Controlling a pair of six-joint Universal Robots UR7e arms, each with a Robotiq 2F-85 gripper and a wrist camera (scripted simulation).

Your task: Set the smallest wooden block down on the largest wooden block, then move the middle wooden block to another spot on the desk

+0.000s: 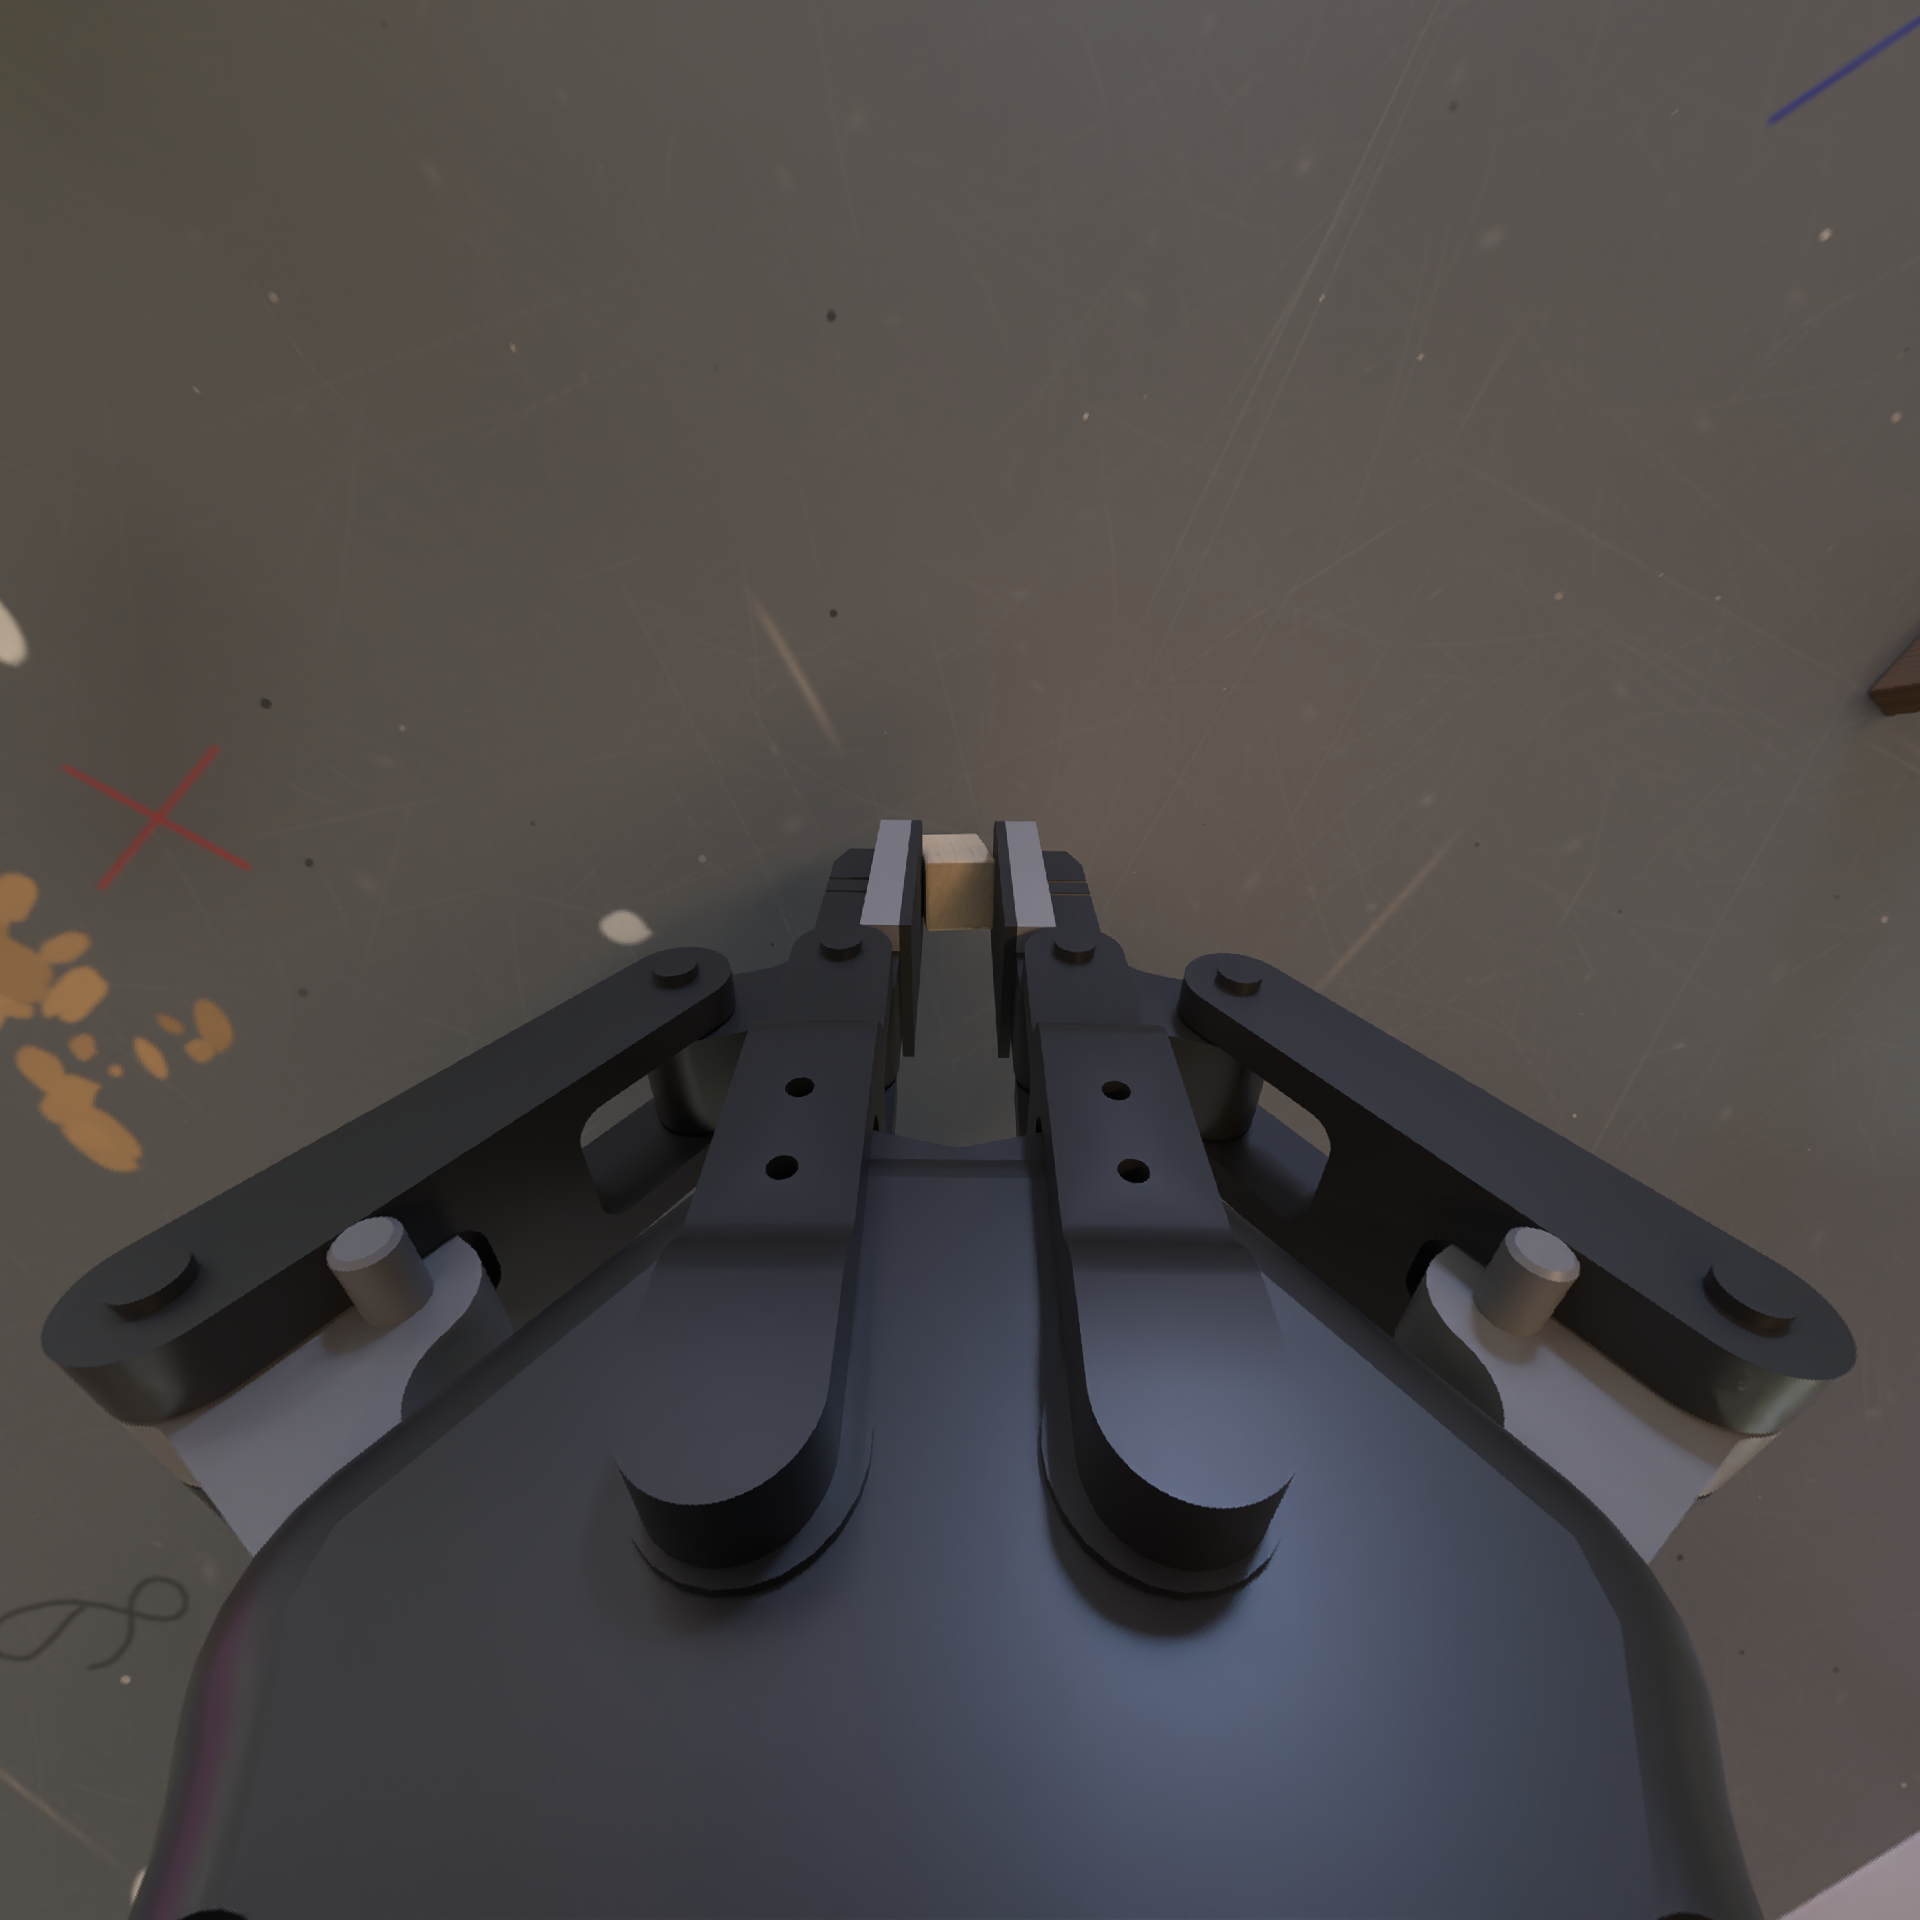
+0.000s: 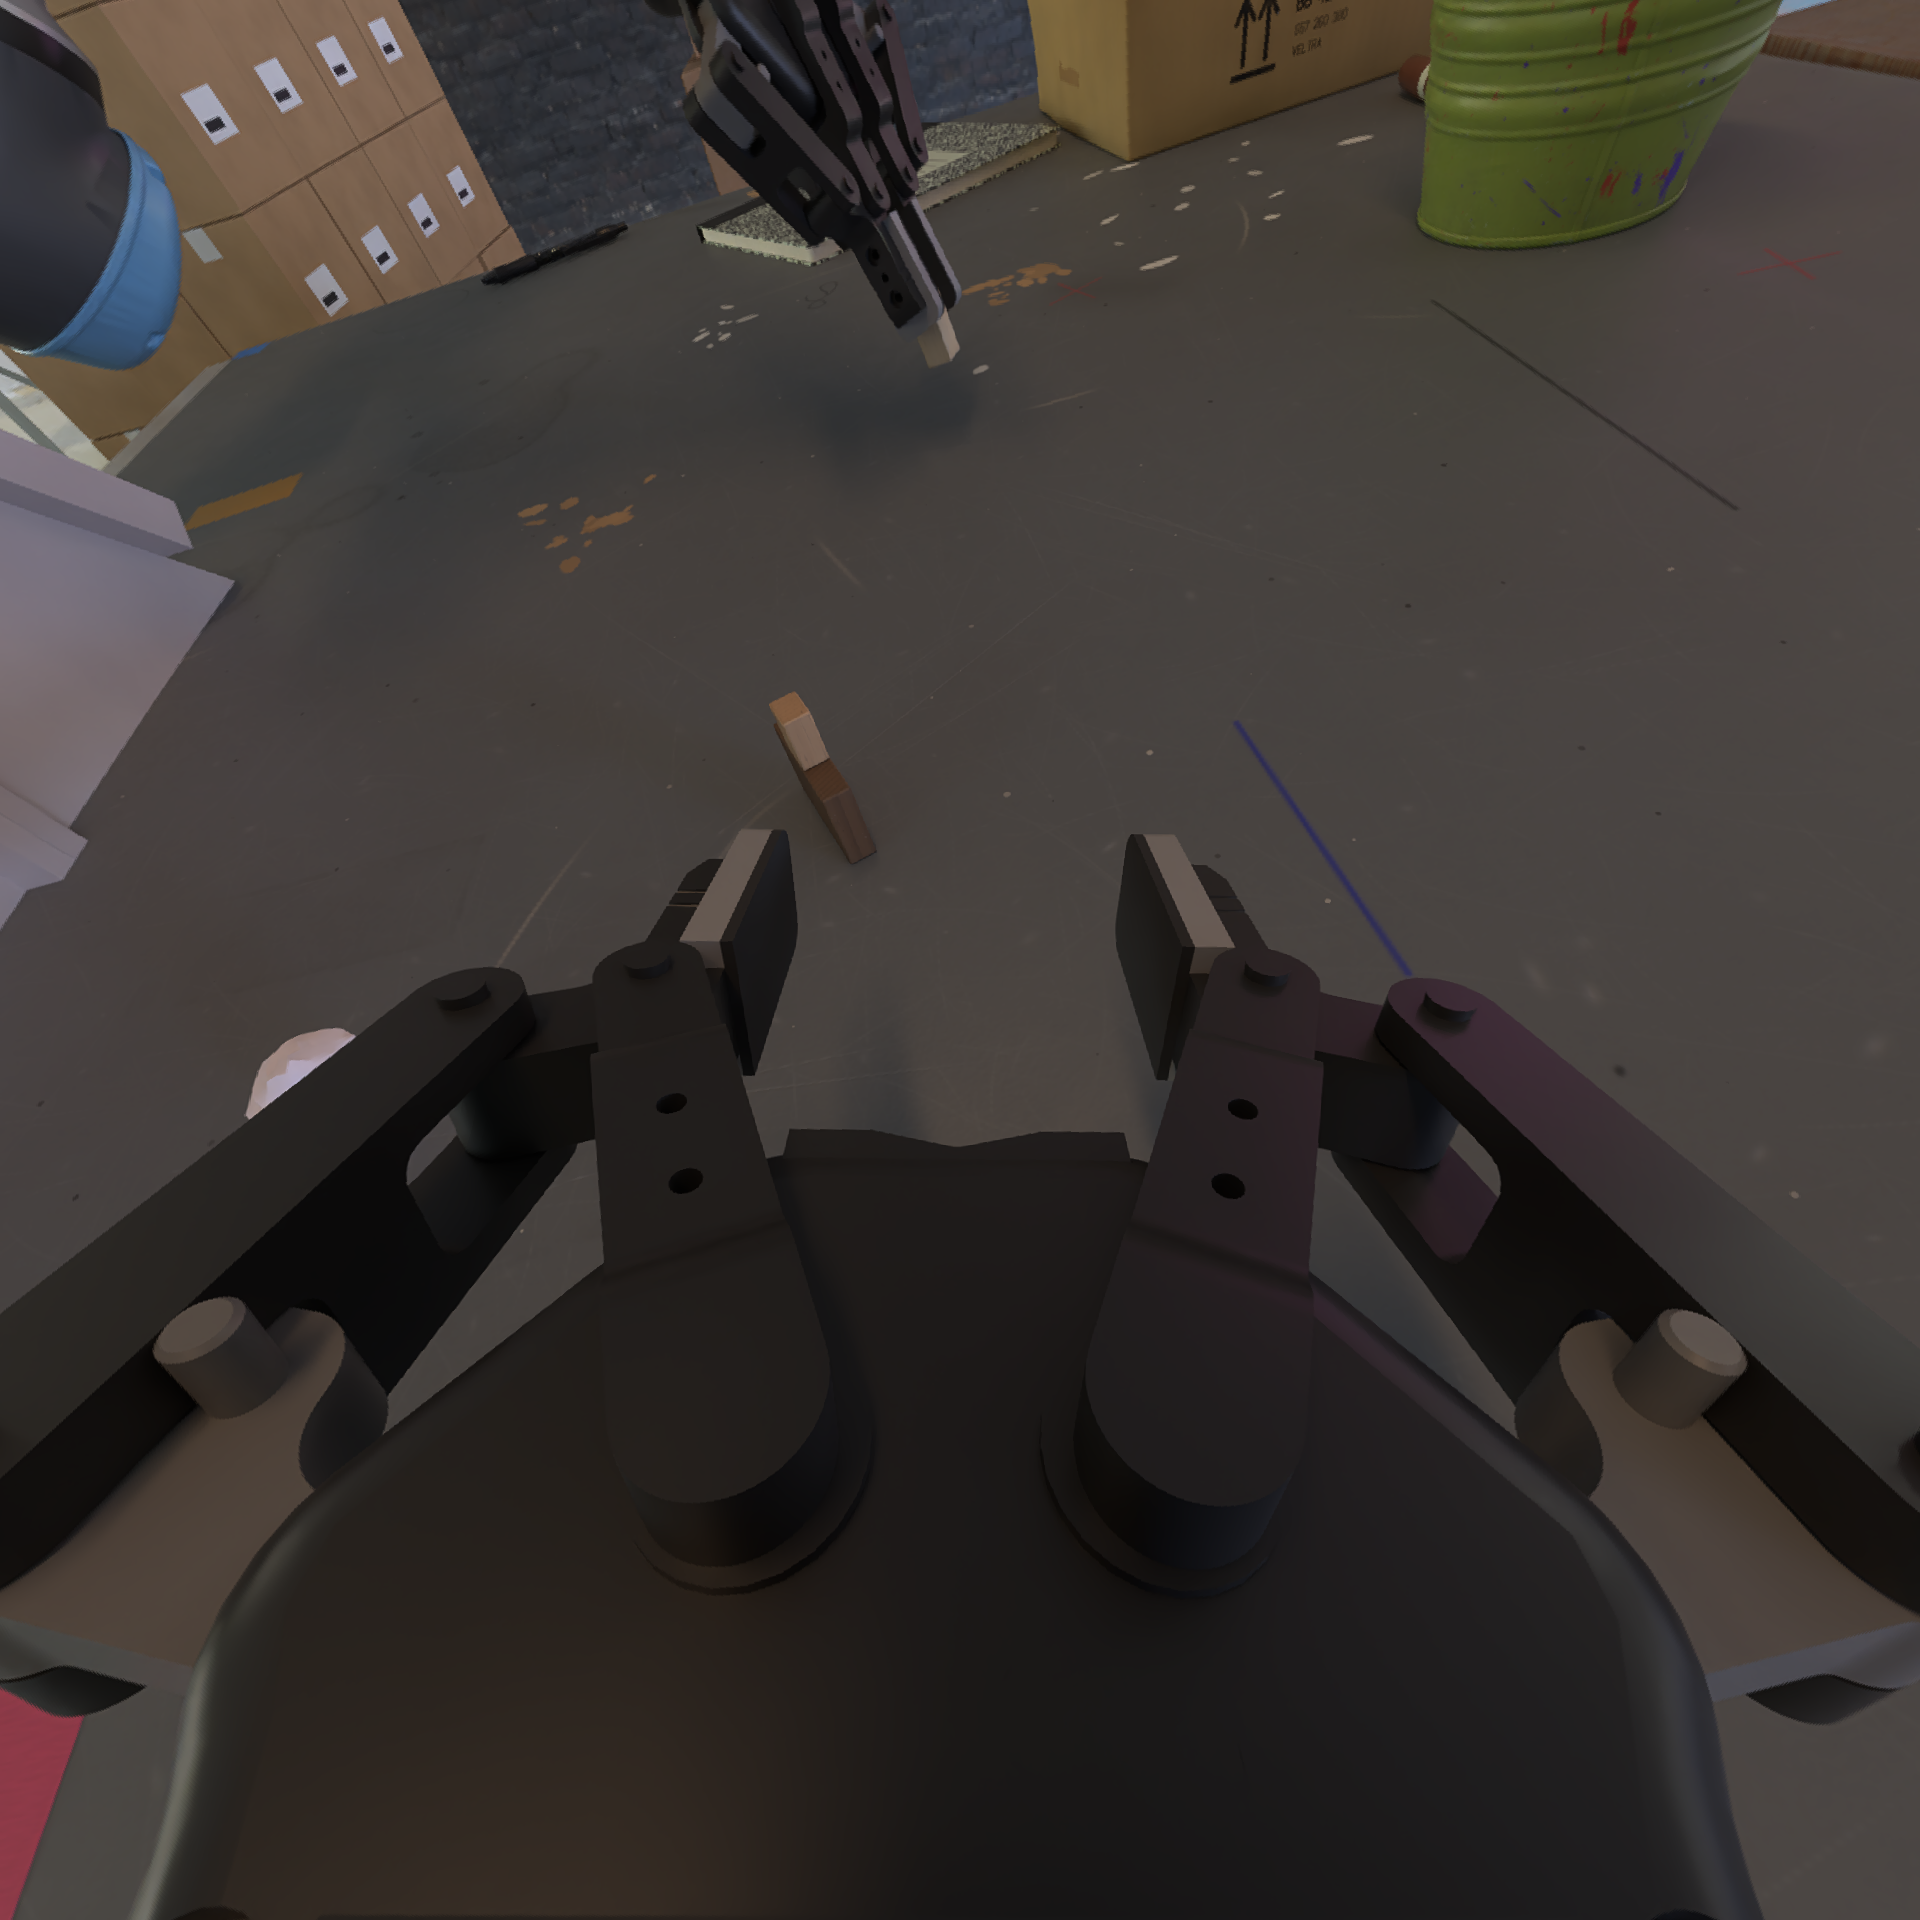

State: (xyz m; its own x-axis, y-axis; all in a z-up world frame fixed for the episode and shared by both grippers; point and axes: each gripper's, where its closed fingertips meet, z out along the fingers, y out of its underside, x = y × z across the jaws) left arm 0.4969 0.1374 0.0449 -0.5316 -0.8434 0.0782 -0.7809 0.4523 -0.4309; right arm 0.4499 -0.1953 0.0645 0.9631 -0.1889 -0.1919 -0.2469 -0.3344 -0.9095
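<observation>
My left gripper (image 1: 956, 878) is shut on a small pale wooden block (image 1: 956, 883) and holds it above the bare desk. It also shows in the right wrist view (image 2: 930, 312), far off, with the pale block (image 2: 940, 341) hanging clear of the desk over its shadow. A light tan block (image 2: 800, 727) touches the far end of a larger dark brown block (image 2: 840, 808) on the desk. I cannot tell whether it rests on it or beside it. My right gripper (image 2: 956, 914) is open and empty, just short of these two blocks. A brown block corner (image 1: 1896, 691) shows at the right edge.
A green paint-spattered tub (image 2: 1558, 125) and a cardboard box (image 2: 1195, 73) stand at the far right. A speckled notebook (image 2: 790, 223) and a black pen (image 2: 556, 255) lie beyond the left gripper. A pale grey box (image 2: 83, 623) sits at the left edge.
</observation>
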